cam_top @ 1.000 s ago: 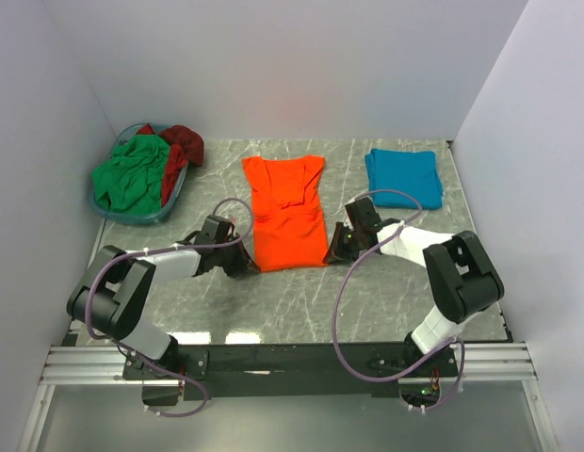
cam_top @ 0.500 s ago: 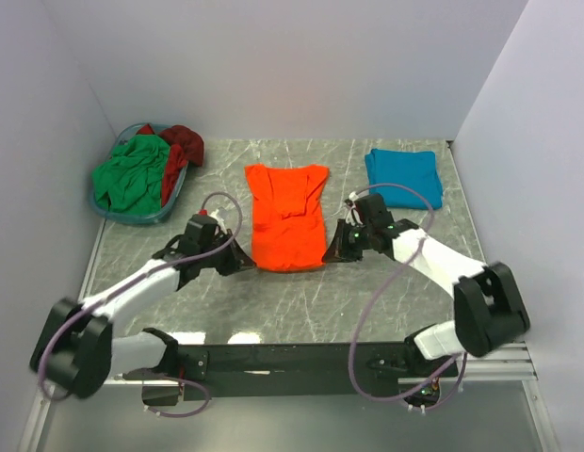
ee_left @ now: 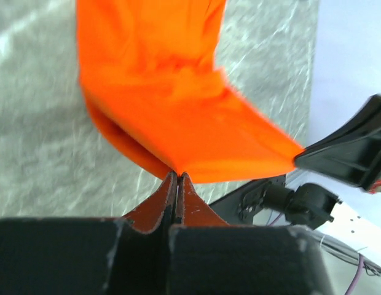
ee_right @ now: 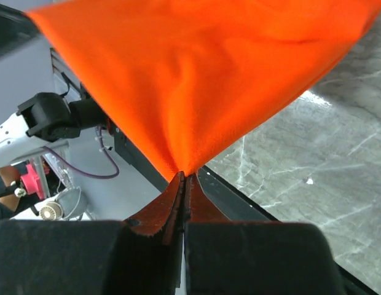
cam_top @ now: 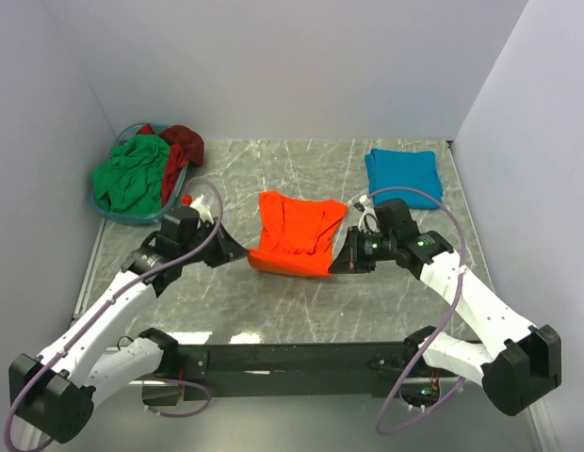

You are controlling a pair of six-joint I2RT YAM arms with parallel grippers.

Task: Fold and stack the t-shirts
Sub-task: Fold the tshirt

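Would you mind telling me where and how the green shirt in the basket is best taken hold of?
Probably pinch a raised fold near the middle of the green shirt, coming straight down from above. It lies crumpled in the basket, whose rim blocks a sideways approach, and the dark red shirt crowds its far right side.

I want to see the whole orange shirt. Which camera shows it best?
The top camera: it shows the whole orange shirt, its near edge held up between the left gripper and the right gripper. Each wrist view shows only a pinched corner and some orange cloth close up.
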